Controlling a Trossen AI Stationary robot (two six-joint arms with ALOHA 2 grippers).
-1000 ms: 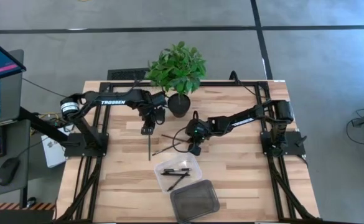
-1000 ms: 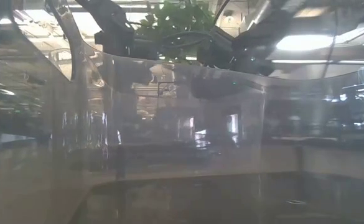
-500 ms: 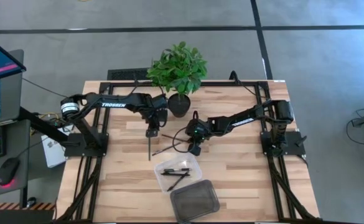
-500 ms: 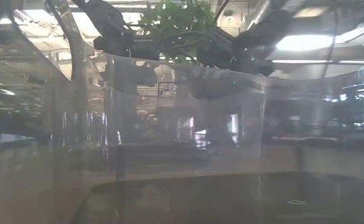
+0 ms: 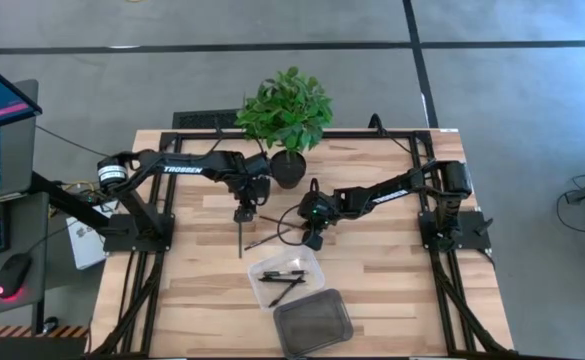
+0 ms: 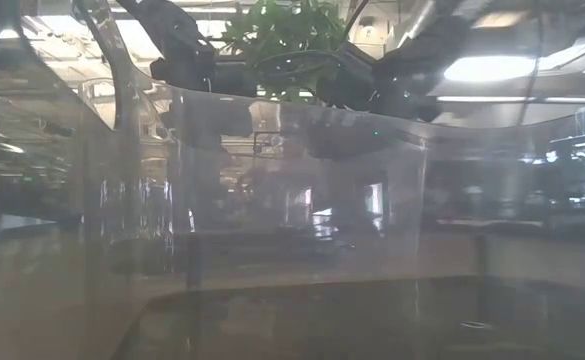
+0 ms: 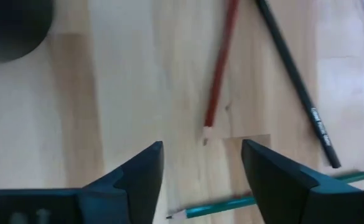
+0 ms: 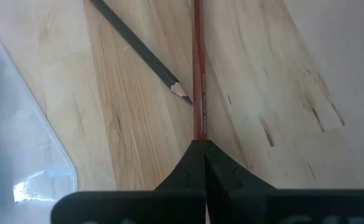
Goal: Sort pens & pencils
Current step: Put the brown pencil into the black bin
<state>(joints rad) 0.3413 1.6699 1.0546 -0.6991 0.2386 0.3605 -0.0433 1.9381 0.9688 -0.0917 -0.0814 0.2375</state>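
Three pencils lie flat on the wooden table: a red one [image 7: 219, 68], a dark one [image 7: 297, 81] and a green one [image 7: 262, 198]. My left gripper [image 7: 200, 149] hangs open just above them, pointing steeply down, with the red pencil's sharpened tip beyond its fingers and the green one under them. From above, one pencil [image 5: 240, 240] runs from that gripper [image 5: 242, 214] toward the near edge. My right gripper [image 8: 198, 144] is shut, low at the red pencil's [image 8: 198, 74] other end. Black pens [image 5: 284, 275] lie in a clear tub [image 5: 310, 258]. My right gripper's shut fingertips stand at the printed end of the red pencil [image 8: 198, 130], which runs straight out from them along the table. The fingers slant down from the table's right side. The gripper itself hides the meeting place, so I cannot tell whether it touches.
A potted plant [image 5: 284, 115] stands at the far middle, its black pot [image 5: 288, 168] close behind my left gripper. A dark lidded tub [image 5: 312, 322] sits at the near edge. The clear tub's wall [image 6: 292, 220] fills the low view.
My left arm has edged slightly toward the table's right and near side and tipped a little further down over the pencils. The pencils and pens lie where they were.
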